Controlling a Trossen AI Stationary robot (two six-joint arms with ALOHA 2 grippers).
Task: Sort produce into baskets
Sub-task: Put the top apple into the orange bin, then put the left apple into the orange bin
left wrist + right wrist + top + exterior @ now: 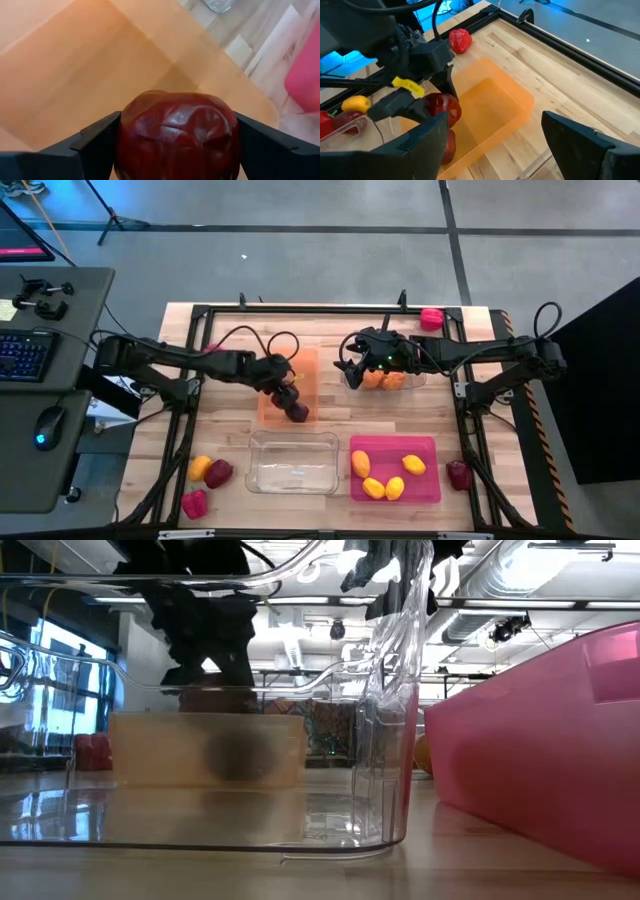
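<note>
My left gripper (288,392) is opening around a dark maroon round fruit (177,135) over the translucent orange basket (287,385). Another maroon fruit (298,413) lies in that basket's near end, under the gripper. My right gripper (350,370) is open and empty at the left end of the far clear basket (412,380), which holds orange round fruits (385,379). The pink basket (395,490) holds several yellow lemons (413,464). The near clear basket (293,463) holds nothing. My left gripper has the maroon fruit's two opposite sides (125,140) between its two fingers (95,145). The fingers come from above, slanting down from the table's left. The fruit (442,107) hangs clear above the orange basket's floor.
Loose near the front left lie a yellow-orange fruit (200,468), a maroon fruit (219,473) and a red pepper (194,503). A maroon fruit (458,474) lies right of the pink basket. Red peppers lie at the far right (431,318) and the far left (460,40).
</note>
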